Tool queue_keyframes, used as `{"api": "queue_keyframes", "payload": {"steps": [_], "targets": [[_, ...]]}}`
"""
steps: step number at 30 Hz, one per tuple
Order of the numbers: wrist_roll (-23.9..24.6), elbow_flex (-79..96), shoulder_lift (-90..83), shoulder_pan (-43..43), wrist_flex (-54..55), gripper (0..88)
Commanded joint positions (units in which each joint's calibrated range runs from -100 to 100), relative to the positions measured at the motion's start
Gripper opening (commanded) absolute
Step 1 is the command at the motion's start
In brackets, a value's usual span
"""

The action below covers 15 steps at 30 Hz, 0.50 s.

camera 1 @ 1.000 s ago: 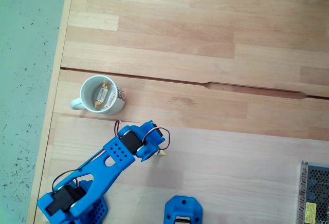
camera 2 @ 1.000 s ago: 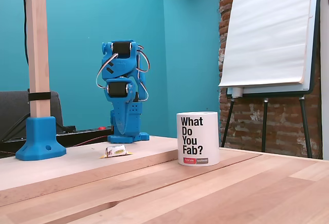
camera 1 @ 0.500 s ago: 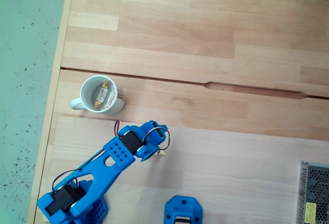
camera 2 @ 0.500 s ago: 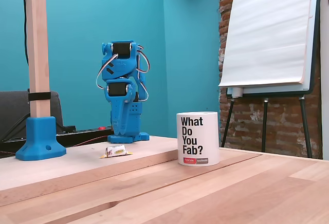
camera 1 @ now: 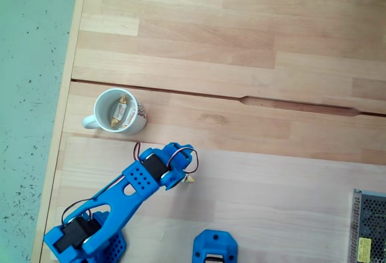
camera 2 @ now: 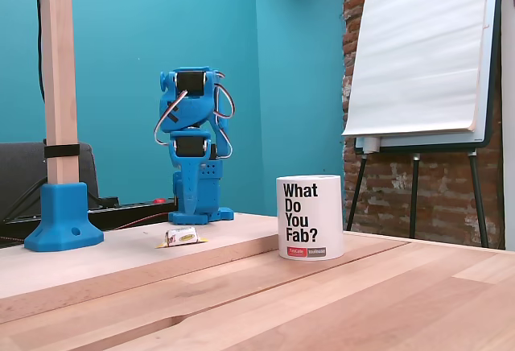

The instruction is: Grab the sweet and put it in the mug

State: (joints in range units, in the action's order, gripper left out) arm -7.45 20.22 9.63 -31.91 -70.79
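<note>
My gripper (camera 1: 181,177) is reached out away from my base, tucked under the wrist in the view from above, and in the low side view my arm (camera 2: 193,150) stands bunched upright; whether the jaws are parted or together I cannot tell from either picture.

Just beside the gripper, a sweet (camera 1: 190,180) pokes out from under my wrist as a sliver of yellow-gold wrapper; the side view shows it whole (camera 2: 182,237), lying flat on the wooden table (camera 1: 253,76) in front of my base, untouched.

I judge it featherlight, with a firm little core and crinkly, slick twisted ends that would crumple or slide out of a pinch. I would close across the white middle, jaws square to its long axis, and press low to the wood so it cannot skate away.

Further out, up and to the left in the view from above, stands the mug (camera 1: 120,111), upright, handle pointing left. Another sweet (camera 1: 120,110) already lies inside it.
</note>
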Motion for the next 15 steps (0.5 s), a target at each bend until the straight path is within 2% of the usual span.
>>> {"api": "queue_keyframes", "payload": {"steps": [1,5,15], "targets": [[-5.23,-0.23,-0.85,-0.34,-0.34,25.3],[-9.43,0.12,-0.76,-0.34,-0.34,25.2],[-12.75,0.39,-0.76,-0.05,-0.34,25.2]]}}
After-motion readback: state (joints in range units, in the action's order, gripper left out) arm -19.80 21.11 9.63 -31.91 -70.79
